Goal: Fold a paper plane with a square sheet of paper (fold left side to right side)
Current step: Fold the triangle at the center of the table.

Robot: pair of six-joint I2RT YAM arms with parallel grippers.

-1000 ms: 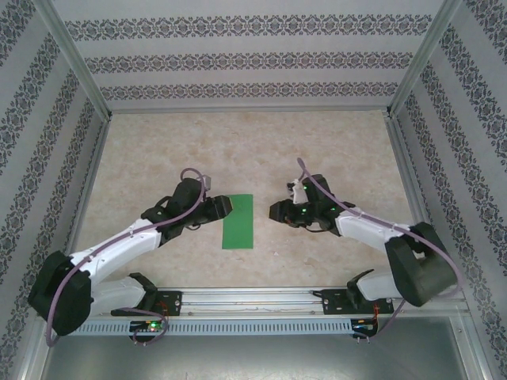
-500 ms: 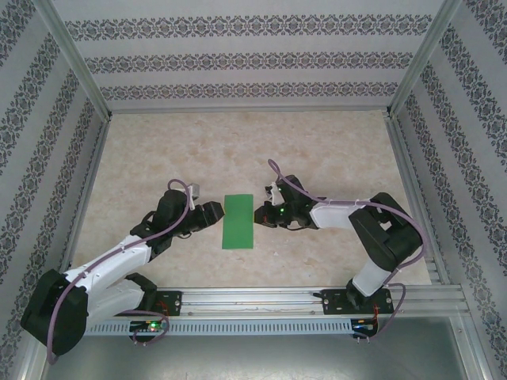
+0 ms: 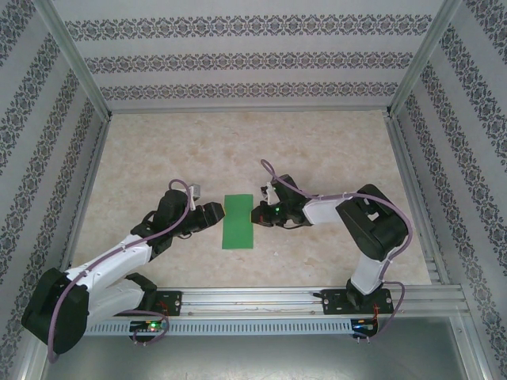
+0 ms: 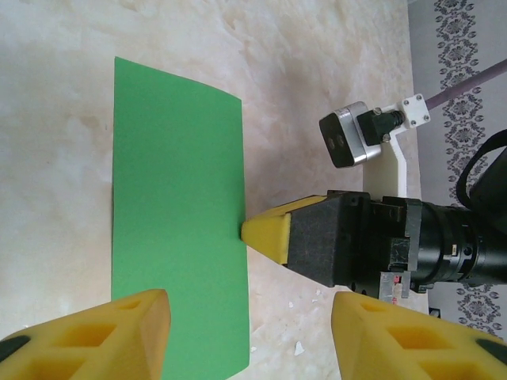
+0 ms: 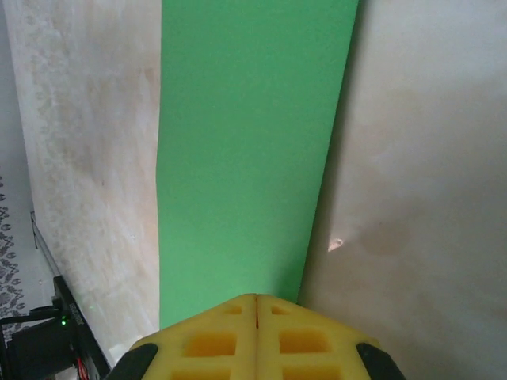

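In the right wrist view the paper [image 5: 245,158] runs off the top edge, and part of it lies hidden under the right tool [image 5: 256,299]. Whether its closed tips nip the sheet or only touch it cannot be told. In the left wrist view the paper's near end and the left tool [image 4: 249,301] are cut off by the bottom edge.

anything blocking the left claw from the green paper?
Nothing visible. The open left claw is right at the left edge of the green paper. The shut right claw has its tip at the paper's right edge, on the opposite side and not in the way.
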